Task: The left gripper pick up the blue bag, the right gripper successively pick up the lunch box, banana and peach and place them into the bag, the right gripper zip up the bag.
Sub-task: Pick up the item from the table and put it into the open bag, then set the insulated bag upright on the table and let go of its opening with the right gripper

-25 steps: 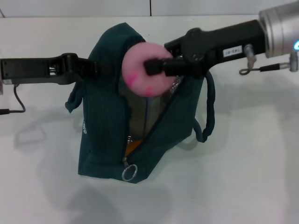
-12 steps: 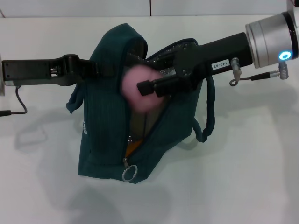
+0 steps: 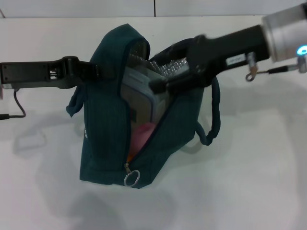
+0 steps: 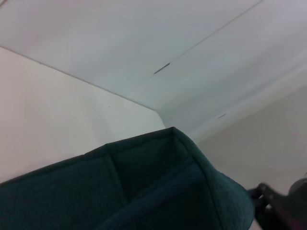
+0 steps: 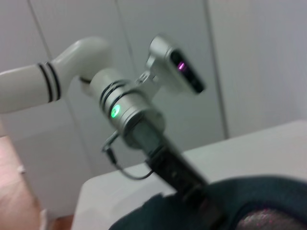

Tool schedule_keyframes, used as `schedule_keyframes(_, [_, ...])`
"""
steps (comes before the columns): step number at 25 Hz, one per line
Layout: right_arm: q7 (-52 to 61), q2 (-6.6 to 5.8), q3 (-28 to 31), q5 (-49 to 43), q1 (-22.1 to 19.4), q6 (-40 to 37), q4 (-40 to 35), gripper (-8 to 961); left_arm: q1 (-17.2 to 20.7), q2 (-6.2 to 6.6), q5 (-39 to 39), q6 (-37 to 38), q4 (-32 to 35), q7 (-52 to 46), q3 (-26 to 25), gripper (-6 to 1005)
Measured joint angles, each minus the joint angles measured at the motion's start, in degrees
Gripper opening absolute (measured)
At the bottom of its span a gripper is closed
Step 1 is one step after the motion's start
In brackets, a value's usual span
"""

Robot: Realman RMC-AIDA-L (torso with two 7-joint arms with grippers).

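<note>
Since a second ago, the peach [image 3: 142, 135] is lying released inside the blue bag [image 3: 103, 139], beside the lunch box [image 3: 138, 91]. Farther back, the left gripper [image 3: 98, 70] is clenching the bag's rim; the right gripper [image 3: 160, 84] is hovering over the opening, jaws indiscernible. Zipping is remaining.

Right gripper [image 3: 160, 85] empty; left gripper [image 3: 98, 70] clamped.
</note>
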Motion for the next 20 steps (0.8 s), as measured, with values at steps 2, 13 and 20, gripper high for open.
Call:
schedule_keyframes(2, [0.1,-0.02,1.8,0.0,-2.5,-0.1,-3.9,731,0.1,0.06,0.0,0.0,0.0,0.0,0.0,33])
schedule_keyframes(13, [1.1,-2.18,11.1,-1.5,-10.6,-1.9,-7.0,784,0.2,-0.05,0.0,0.0,0.0,0.0,0.0,33])
schedule_keyframes(20, [-0.3,-2.6,12.7,-9.9,-11.4,-1.4,-6.1,786,0.1,-0.09,0.0,0.0,0.0,0.0,0.0,33])
